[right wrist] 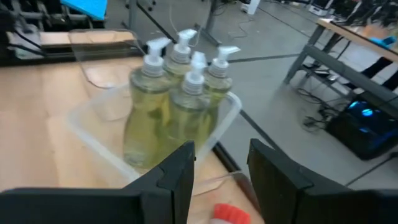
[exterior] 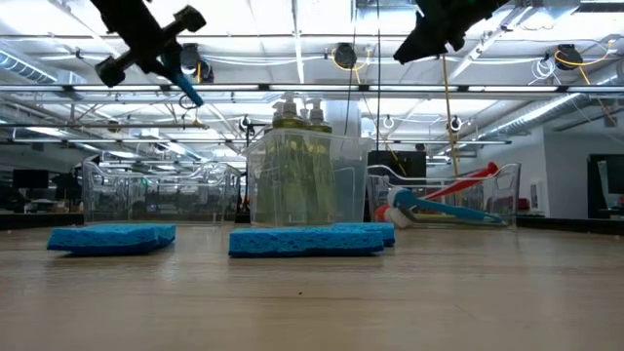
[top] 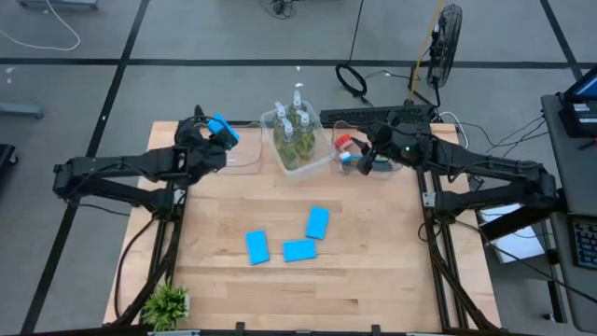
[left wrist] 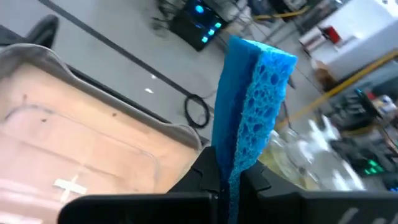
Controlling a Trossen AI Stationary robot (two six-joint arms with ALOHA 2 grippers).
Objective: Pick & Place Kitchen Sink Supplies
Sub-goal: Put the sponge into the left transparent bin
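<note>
My left gripper [top: 220,131] is shut on one light-blue sponge [left wrist: 252,106], raised above an empty clear tub [left wrist: 81,155] at the table's far left. Three more sponges [top: 257,246] [top: 298,250] [top: 317,222] lie flat on the table's middle. Several pump bottles [right wrist: 180,99] of yellow-green liquid stand upright in the middle clear tub [top: 300,142]. Long-handled brushes [exterior: 444,203] lie in the right-hand tub [top: 347,149]. My right gripper [right wrist: 221,168] is open and raised over that tub, touching nothing. My left gripper pinches the sponge between its two fingers [left wrist: 202,177] by one short end [left wrist: 231,171], on the two broad faces. The sponge is lifted clear of the table and sticks out edge-on beyond the fingertips, its free end [left wrist: 261,56] away from the gripper.
A small green potted plant [top: 168,303] stands at the table's near left corner. The three tubs line the far edge. A power strip and cables [top: 373,117] lie beyond the far edge. Bare wood [top: 373,271] lies around the loose sponges.
</note>
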